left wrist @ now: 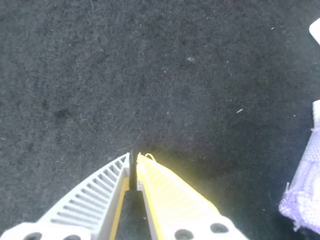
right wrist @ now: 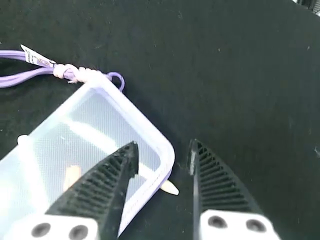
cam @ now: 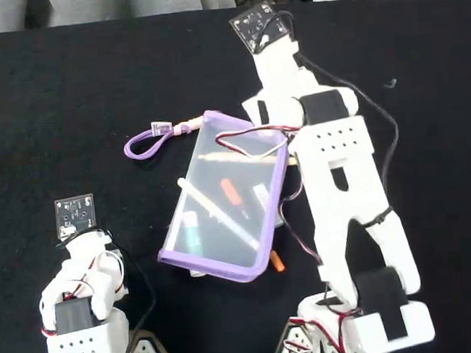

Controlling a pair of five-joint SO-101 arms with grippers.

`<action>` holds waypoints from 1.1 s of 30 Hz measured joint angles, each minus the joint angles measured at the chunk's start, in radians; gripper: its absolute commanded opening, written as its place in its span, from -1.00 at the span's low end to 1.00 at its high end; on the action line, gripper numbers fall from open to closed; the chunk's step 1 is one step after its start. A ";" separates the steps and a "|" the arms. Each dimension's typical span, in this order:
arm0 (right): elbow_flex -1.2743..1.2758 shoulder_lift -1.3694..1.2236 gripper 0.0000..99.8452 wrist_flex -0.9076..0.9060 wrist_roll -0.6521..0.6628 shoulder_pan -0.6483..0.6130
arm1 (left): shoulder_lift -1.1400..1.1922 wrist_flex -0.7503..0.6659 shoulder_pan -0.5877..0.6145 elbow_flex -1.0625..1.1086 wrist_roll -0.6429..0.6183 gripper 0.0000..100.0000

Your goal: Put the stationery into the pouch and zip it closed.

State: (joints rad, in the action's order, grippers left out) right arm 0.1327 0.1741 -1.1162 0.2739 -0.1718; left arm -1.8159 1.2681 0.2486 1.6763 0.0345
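Note:
The clear pouch (cam: pixel 221 203) with purple trim lies in the middle of the black table, a purple strap (cam: pixel 146 141) at its far corner. Inside it are a white pen (cam: pixel 215 212), an orange marker (cam: pixel 231 191) and a green-tipped item (cam: pixel 192 228). A wooden pencil tip (right wrist: pixel 169 187) pokes out near the far corner, and an orange piece (cam: pixel 276 262) juts out near the pouch's near corner. My right gripper (right wrist: pixel 162 157) is open, its black fingers straddling the pouch's far corner (right wrist: pixel 159 150). My left gripper (left wrist: pixel 134 161) is shut on nothing, low over bare cloth left of the pouch edge (left wrist: pixel 306 192).
The right arm (cam: pixel 341 177) stretches along the pouch's right side, its cables hanging over the pouch's far corner. The left arm (cam: pixel 78 296) sits folded at the near left. Bare black cloth lies left of and beyond the pouch.

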 measured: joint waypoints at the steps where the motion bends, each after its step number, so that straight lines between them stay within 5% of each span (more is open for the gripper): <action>1: -0.002 -0.006 -0.66 0.000 0.000 0.000 | 0.000 0.000 0.000 0.000 0.000 -0.94; 23: -0.325 -0.410 -0.66 -0.028 0.003 -0.052 | 0.000 0.000 0.000 0.000 0.000 -0.94; 33: -0.687 -0.667 -0.66 -0.210 0.149 -0.152 | 0.000 0.000 0.000 0.000 0.000 -0.94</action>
State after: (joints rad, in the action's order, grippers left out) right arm -0.5547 -0.4933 -1.3265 0.4227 -0.3237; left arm -1.8159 1.2681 0.2486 1.6763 0.0345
